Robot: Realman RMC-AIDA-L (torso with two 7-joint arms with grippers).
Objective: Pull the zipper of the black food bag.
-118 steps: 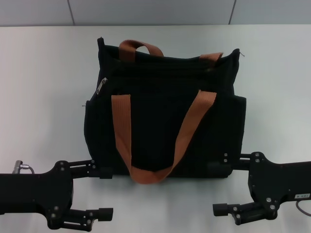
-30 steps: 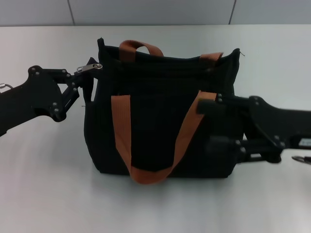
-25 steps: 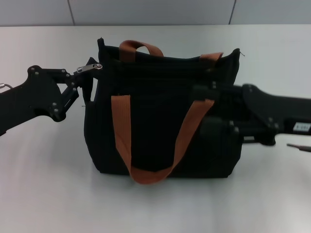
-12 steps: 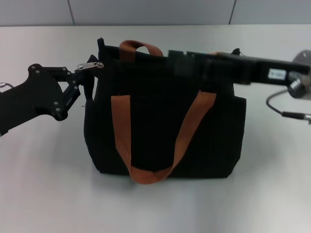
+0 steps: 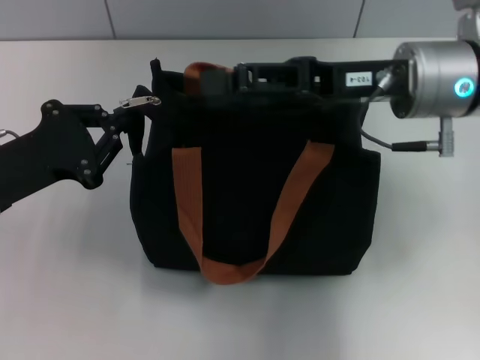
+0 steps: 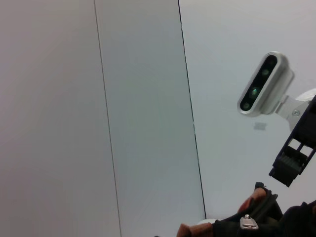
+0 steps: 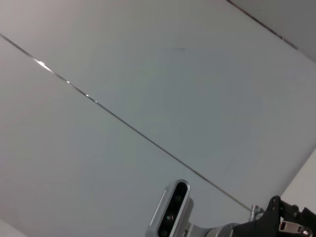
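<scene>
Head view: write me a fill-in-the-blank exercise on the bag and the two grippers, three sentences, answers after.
1. The left gripper is at the black food bag's upper ____ corner, by the silver zipper pull.
2. The right gripper reaches across the bag's ____ edge.
3. The front handle strap on the bag is coloured ____.

Missing words: left; top; orange-brown
</scene>
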